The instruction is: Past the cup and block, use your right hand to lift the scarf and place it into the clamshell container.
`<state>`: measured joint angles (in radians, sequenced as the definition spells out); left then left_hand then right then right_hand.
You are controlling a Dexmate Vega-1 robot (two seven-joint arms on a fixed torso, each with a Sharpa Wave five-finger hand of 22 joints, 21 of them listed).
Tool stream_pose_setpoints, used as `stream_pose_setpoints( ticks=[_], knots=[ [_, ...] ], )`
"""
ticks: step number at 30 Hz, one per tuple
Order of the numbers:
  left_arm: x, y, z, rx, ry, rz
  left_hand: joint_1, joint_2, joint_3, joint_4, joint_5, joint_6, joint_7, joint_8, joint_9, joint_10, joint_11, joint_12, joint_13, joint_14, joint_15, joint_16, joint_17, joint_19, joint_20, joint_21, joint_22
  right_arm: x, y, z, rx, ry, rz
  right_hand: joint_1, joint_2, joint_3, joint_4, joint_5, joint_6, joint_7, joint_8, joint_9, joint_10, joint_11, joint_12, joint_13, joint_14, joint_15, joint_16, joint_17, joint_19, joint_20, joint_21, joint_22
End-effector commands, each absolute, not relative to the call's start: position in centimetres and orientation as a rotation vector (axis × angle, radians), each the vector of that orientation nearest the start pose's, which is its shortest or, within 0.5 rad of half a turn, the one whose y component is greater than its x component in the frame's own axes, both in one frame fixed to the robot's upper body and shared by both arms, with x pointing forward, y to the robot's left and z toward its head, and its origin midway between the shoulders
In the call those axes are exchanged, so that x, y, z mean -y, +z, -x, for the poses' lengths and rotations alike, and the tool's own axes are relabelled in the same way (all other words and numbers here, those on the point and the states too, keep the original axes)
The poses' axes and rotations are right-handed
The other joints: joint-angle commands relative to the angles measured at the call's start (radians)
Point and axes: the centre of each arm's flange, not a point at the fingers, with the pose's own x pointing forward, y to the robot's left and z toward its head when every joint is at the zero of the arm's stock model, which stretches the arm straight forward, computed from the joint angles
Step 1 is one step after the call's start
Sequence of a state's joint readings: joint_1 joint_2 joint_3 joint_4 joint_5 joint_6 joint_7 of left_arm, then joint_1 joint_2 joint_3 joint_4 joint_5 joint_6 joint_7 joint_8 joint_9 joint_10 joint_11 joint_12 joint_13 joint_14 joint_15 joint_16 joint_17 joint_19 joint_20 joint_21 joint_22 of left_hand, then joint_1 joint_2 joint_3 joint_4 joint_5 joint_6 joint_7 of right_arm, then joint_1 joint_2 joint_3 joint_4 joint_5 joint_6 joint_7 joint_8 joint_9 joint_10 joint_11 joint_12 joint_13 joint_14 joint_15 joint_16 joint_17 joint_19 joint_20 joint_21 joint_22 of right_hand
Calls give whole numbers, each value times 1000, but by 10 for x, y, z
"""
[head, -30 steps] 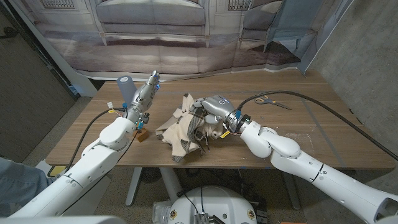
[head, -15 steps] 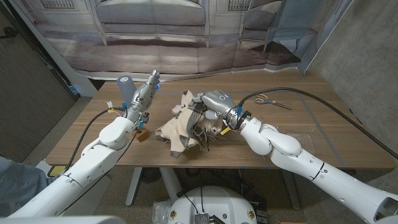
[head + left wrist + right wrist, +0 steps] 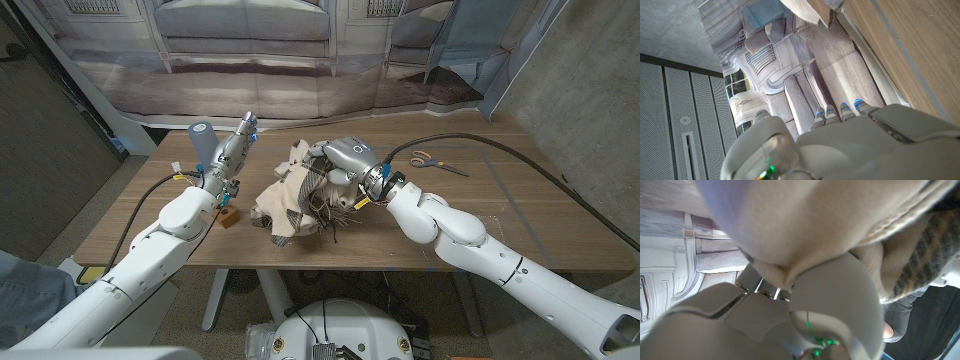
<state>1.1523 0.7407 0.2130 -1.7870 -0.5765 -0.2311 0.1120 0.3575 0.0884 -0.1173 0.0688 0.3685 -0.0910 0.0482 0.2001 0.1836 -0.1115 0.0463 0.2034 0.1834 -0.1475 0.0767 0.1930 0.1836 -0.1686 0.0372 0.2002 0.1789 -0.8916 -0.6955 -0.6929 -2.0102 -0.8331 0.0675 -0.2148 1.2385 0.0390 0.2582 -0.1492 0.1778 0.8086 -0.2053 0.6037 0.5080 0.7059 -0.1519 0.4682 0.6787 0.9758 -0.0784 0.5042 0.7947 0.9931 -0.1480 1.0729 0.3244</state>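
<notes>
Head view: right hand [image 3: 345, 160] grips the scarf [image 3: 295, 200], bunched on the bench [image 3: 500, 200]; left hand [image 3: 232, 155] open, fingers extended, beside the cup [image 3: 201, 143].

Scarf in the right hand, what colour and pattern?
Beige scarf with a dark plaid side, clearest in the head view.
</notes>
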Motion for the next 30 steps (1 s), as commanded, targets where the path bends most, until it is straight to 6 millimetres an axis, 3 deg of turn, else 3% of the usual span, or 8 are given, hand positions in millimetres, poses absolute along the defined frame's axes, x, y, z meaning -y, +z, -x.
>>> stream_pose_setpoints(
  ticks=[1,30],
  knots=[
    [-308,-7,-544,699,-176,-132,13,-1,-8,1,-3,3,2,-1,5,2,7,1,4,1,0,-2,2,-108,4,2,5,67,16,-471,1276,135,1361,90,99,13,10,4,6,3,5,3,20,-1,-5,6,112,-153,5,13,-13,-75,16,-3],
    [-307,-3,-546,701,-178,-137,16,1,-13,2,-4,1,3,-2,5,1,7,0,4,1,-1,-2,2,-109,3,2,5,73,50,-457,1359,24,1346,89,97,16,8,3,6,3,3,3,35,1,-30,29,126,-152,-4,31,-29,-75,69,-27]
  ],
)
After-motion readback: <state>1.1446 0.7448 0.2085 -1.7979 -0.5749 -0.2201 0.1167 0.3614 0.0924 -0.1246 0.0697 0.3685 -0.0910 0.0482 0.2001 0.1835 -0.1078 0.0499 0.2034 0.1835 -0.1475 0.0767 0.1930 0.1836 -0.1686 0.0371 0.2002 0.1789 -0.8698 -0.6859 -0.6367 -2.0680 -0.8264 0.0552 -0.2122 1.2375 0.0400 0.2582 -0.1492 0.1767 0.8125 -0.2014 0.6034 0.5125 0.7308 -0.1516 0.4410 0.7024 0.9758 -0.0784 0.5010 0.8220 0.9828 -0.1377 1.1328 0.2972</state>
